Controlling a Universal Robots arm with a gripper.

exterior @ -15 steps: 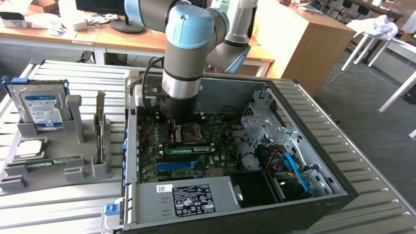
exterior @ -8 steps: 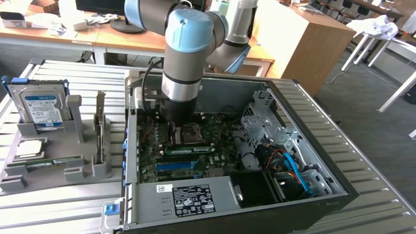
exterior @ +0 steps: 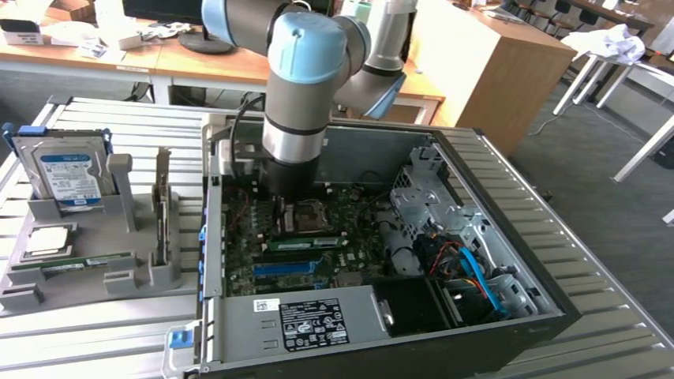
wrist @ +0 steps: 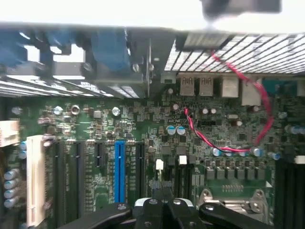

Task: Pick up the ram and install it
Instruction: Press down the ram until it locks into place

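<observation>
Exterior view: a long green ram stick (exterior: 72,263) is seen lying in the grey holder (exterior: 158,276), beside the open black computer case (exterior: 421,332).

Wrist view: the gripper (wrist: 164,200) is held clenched and empty above the green motherboard (wrist: 143,143). Pick-up is judged done; a ram stick is in the motherboard slot, with the shut gripper at it to press it in.

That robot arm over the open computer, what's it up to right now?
The arm reaches down into the open computer case, with its gripper shut just above the green motherboard, near the processor socket. It does not look to be holding anything. A green ram stick lies in the grey holder beside the case, along with a hard drive standing upright.
</observation>
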